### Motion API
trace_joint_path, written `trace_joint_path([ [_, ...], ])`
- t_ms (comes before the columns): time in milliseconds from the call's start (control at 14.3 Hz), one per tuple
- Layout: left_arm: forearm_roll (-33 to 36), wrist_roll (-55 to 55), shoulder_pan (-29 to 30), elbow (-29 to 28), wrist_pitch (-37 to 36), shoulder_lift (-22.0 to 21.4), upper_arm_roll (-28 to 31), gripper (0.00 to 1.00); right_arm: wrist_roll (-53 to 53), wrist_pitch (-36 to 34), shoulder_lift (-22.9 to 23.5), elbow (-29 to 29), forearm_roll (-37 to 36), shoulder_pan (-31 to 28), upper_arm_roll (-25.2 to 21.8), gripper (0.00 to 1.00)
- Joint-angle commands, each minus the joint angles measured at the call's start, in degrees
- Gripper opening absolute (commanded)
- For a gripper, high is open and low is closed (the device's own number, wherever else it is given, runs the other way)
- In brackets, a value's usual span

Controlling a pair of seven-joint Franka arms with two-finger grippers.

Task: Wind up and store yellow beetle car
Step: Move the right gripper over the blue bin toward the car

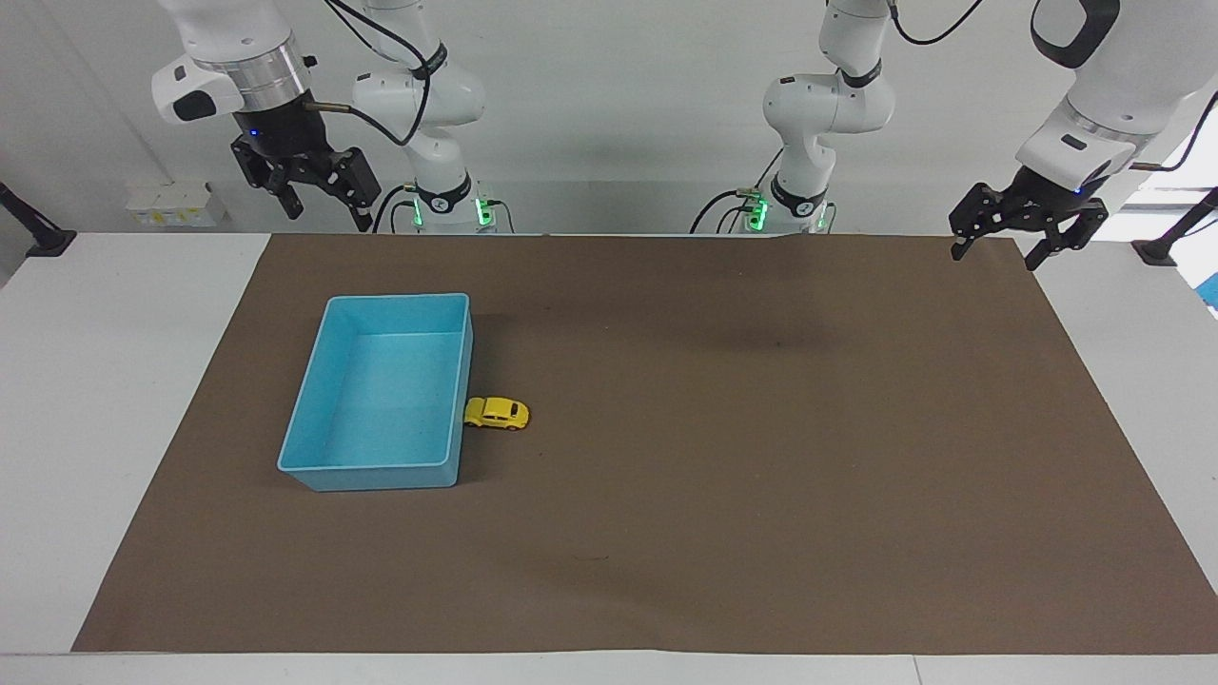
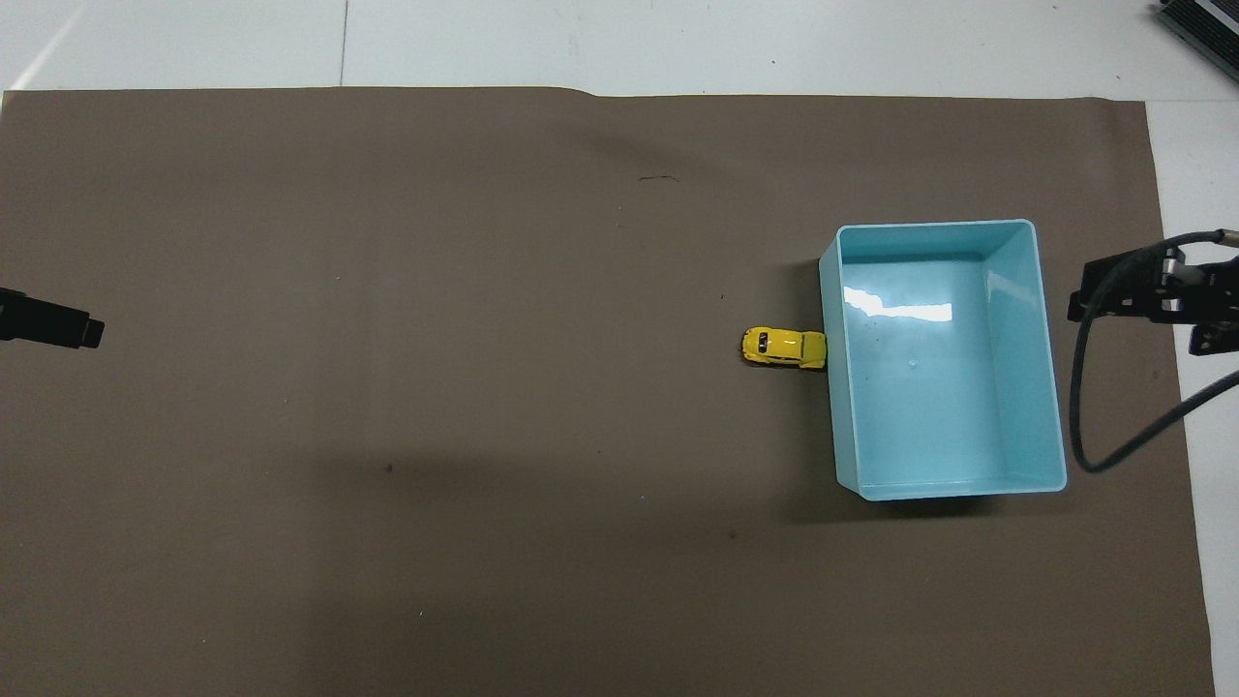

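Note:
The yellow beetle car (image 1: 497, 413) (image 2: 784, 348) stands on its wheels on the brown mat. One end of it rests against the outer long wall of the blue tray (image 1: 314, 400) (image 2: 1036, 290), on the side toward the left arm's end. Nothing lies in the tray. My right gripper (image 1: 325, 217) hangs open and high over the mat's side edge, above the tray's end of the table. My left gripper (image 1: 992, 259) hangs open and empty over the mat's side edge at the left arm's end. Both are well away from the car.
The brown mat (image 1: 723, 457) covers most of the white table (image 1: 86, 381). Small white boxes (image 1: 171, 204) sit by the wall at the right arm's end. Black clamp posts (image 1: 38, 233) (image 1: 1166, 243) stand at the table's two corners beside the robots.

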Motion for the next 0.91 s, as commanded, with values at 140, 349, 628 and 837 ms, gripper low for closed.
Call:
trace_joint_path([
  [140, 0.47, -0.70, 0.18, -0.09, -1.12, -0.66, -0.70, 1.00, -11.28, -0.03, -2.00, -2.59, 0.85, 1.47, 1.33, 1.00],
  [349, 0.47, -0.61, 0.26, 0.00, -1.12, -0.66, -0.70, 1.00, -28.08, 0.41, -3.06, -4.27, 0.93, 1.39, 1.51, 1.00],
  [628, 0.47, -0.61, 0.79, 0.00, -1.12, -0.66, -0.70, 1.00, -45.75, 1.20, -3.23, -5.15, 2.43, 1.82, 1.60, 1.00],
  [837, 0.47, -0.61, 0.70, 0.00, -1.12, -0.66, -0.70, 1.00, -58.94, 4.89, -3.23, -7.08, 2.43, 2.35, 1.60, 1.00],
])
